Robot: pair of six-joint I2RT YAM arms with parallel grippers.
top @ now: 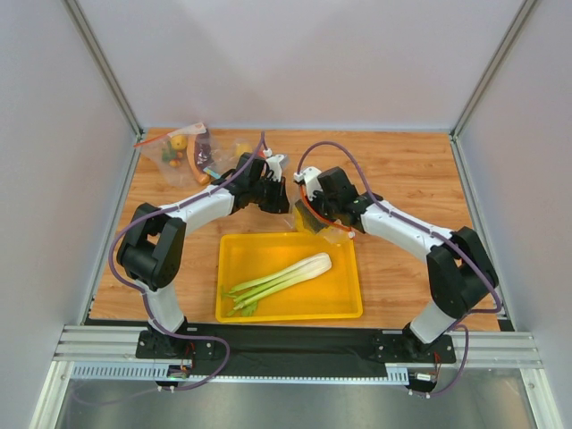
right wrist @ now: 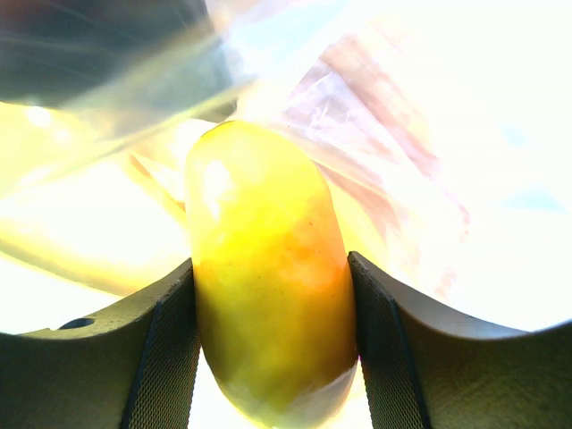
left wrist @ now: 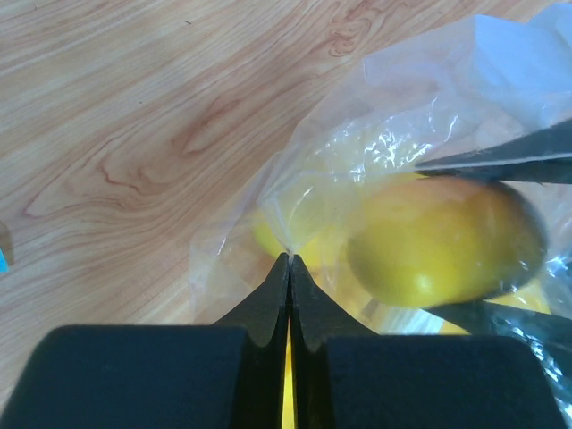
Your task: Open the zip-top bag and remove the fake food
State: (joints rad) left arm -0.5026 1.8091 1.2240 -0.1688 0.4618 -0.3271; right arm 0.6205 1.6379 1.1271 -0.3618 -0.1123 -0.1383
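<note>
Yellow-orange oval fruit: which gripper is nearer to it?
Right. The right gripper clamps the yellow-orange oval fruit between its fingers; the left gripper is shut on the zip-top bag plastic beside it.

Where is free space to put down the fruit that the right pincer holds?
In the yellow tray, the near right corner beside the celery stalk is bare. The table is also bare at its far right corner. The far left corner is crowded with bags.
</note>
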